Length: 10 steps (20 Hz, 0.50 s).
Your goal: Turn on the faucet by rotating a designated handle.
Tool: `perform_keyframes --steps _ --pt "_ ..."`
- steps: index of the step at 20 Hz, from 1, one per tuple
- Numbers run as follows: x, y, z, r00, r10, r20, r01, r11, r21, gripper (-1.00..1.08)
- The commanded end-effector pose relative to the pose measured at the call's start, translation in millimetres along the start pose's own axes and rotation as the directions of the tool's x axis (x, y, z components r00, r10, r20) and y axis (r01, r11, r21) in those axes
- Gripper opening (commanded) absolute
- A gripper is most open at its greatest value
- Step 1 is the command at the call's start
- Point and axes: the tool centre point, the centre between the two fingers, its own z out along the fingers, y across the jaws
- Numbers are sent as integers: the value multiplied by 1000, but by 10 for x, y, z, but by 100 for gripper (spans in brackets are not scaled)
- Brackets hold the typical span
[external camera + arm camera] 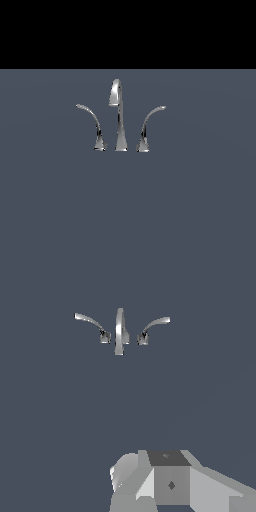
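Left lever (pixel 92 125): arched toward the exterior view's left.
Faucet (pixel 119 117): spout stood upright between both levers.
Handle (pixel 149 125): placed just beside the spout, on the exterior view's right, tip arched rightward.
Gripper (pixel 170 481): seen well apart from the faucet; jaw state cannot be told.

Shiny chrome faucet (pixel 118 117) (handle (pixel 148 125) alike) on plain slate-grey floor (pixel 200 200); gripper (pixel 167 481) white and grey.

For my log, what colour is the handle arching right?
Shiny chrome silver, seen best in the exterior view: the handle.
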Motion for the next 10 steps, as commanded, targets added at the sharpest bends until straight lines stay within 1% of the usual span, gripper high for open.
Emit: perform_keyframes --steps 1,6,10 --pt "0 0 0 1000 0 0 0 1000 0 -100" --pt "27 -17 33 1000 16 0 -16 1000 0 -100" --pt "90 -53 107 999 51 1 -51 999 -1 -100"
